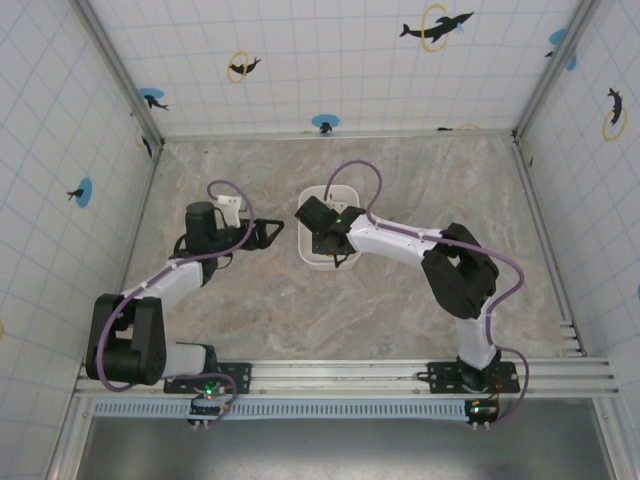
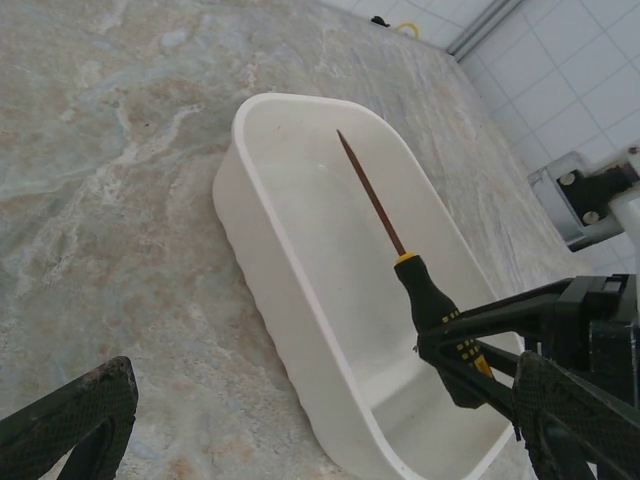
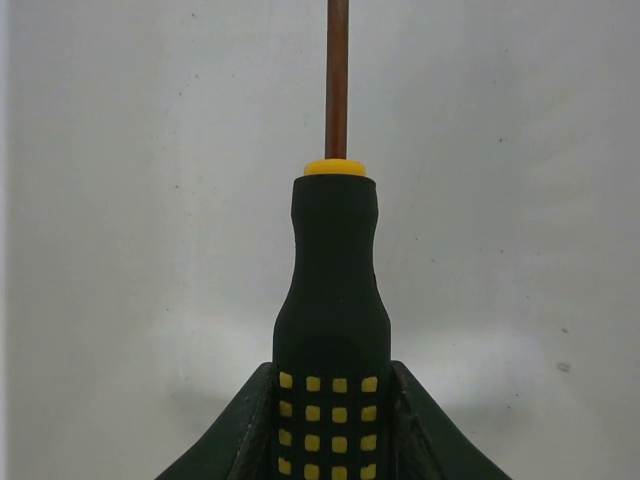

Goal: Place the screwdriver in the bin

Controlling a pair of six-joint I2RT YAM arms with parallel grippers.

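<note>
End effector [image 3: 334, 412] clamps screwdriver [image 3: 334, 290] above bin [image 3: 140, 200].

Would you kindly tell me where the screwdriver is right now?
In the left wrist view, the screwdriver hangs over the white bin, its handle clamped in the right gripper.

Screwdriver [image 3: 335, 300] tip cut off at top (rt wrist view), butt hidden btwn fingers [image 3: 240, 445].

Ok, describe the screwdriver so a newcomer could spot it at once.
In the middle of the marble table sits a white bin. Over it the right gripper holds the screwdriver. It has a thin brownish shaft and a black handle with a yellow collar and yellow squares, unlike the plain white tub.
</note>
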